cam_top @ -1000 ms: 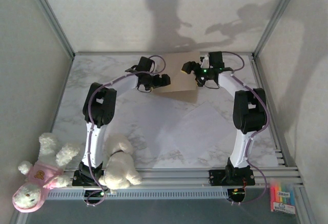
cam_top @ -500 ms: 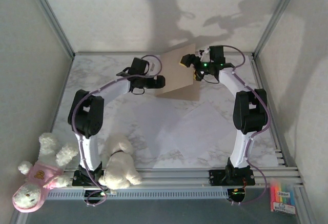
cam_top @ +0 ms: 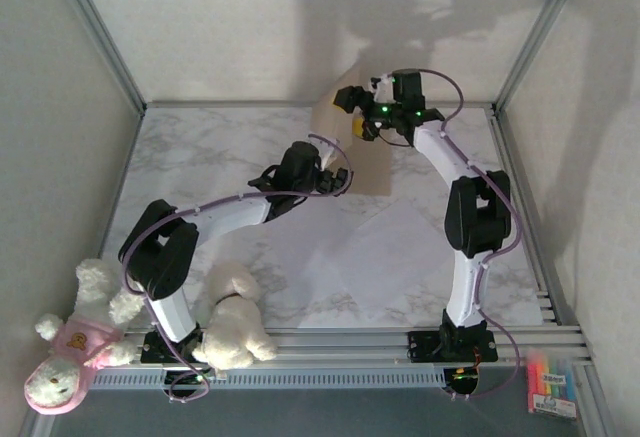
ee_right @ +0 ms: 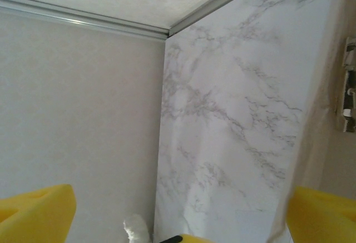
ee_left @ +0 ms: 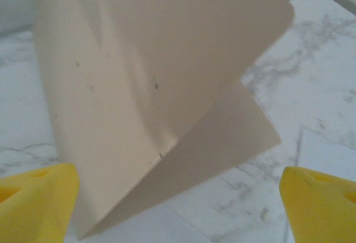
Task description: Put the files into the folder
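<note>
Over the marble table [cam_top: 200, 157] your left gripper [cam_top: 335, 177] gapes, folder [ee_left: 156, 76] ajar just ahead; your right gripper [cam_top: 355, 114] gapes too.

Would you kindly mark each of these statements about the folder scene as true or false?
1. The folder stands open, one cover raised off the table. True.
2. The files are already inside the folder. False: they lie on the table, nearer the arm bases.
3. The left gripper is open, holding nothing. True.
4. The plush toys sit at the table's far edge. False: they sit beside the left arm's base.
</note>
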